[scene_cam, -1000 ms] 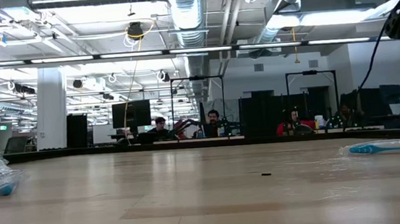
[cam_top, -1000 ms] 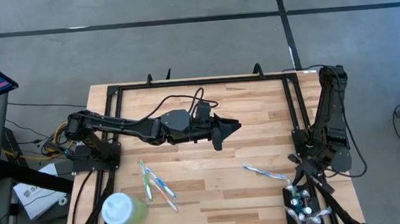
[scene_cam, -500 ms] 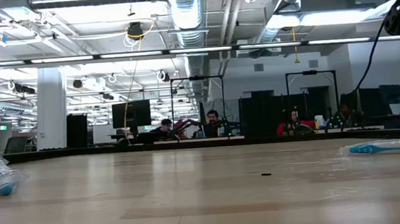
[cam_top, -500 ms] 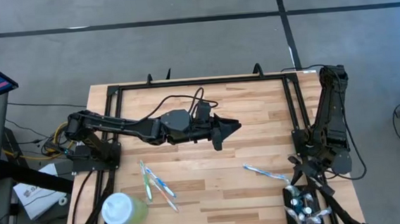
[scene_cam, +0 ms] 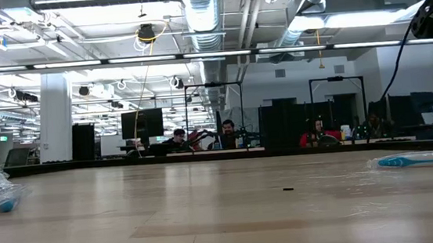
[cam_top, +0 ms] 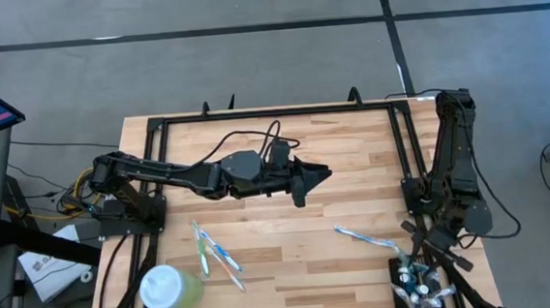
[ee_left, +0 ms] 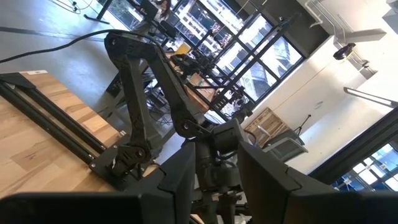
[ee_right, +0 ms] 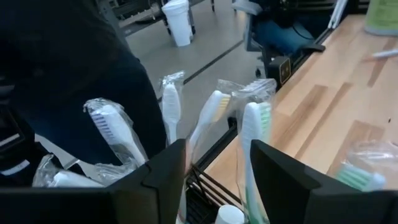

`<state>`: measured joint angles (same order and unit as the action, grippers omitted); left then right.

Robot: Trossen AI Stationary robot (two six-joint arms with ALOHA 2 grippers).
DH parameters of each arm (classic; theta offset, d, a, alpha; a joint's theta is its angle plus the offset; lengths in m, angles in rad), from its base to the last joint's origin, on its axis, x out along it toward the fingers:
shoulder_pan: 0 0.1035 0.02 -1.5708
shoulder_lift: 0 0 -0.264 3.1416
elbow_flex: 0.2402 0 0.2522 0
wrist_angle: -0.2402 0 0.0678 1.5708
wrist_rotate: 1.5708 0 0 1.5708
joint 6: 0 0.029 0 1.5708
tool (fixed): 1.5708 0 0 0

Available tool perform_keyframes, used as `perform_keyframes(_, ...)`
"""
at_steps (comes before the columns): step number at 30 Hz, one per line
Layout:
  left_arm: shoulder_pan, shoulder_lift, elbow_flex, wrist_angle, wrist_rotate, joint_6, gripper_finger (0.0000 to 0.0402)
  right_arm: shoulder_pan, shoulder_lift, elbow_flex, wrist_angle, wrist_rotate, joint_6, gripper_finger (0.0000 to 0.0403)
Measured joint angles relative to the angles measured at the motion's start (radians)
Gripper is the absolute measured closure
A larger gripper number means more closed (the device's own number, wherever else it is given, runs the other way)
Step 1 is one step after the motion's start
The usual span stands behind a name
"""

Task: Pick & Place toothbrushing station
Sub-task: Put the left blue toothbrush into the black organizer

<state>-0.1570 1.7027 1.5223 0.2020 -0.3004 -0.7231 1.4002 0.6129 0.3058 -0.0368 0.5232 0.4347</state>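
right claw (cam_top: pixel 428 258) hangs directly over the toothbrushing station (cam_top: pixel 415 285), which sits at the near right corner of the wooden counter (cam_top: pixel 282 260). in the right wrist view the claw's 2 dark fingers (ee_right: pixel 165 183) stand spread apart with wrapped toothbrushes (ee_right: pixel 211 118) rising upright in the gap between them; no finger visibly touches a brush, and nothing is pinched. the station holds several toothbrushes standing bristle-up, most in clear wrappers. 1 more wrapped toothbrush (cam_top: pixel 363 235) lies flat on the counter near the station, toward the middle. left claw (cam_top: pixel 301 183) is held out over the centre of the counter, well apart from the station, its fingers (ee_left: pixel 180 180) parted by a narrow gap and holding nothing. a loose group of toothbrushes (cam_top: pixel 214 253) lies on the left half of the counter, and a pale green cup with white lid (cam_top: pixel 168 288) stands near the near left corner. the low view shows people seated far back in the room.
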Motion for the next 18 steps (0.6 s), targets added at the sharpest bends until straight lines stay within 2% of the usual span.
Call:
perform_keyframes(9,-0.003,0.000,0.000,0.000,-0.001,0.003,0.0286,-0.001,-0.027,0.000,-0.011,-0.001,0.006,0.0272)
perform_keyframes(18,-0.003,0.000,0.000,0.000,-0.004,0.006,0.0286,-0.051,-0.167,0.009,-0.018,0.000,-0.007,0.0291)
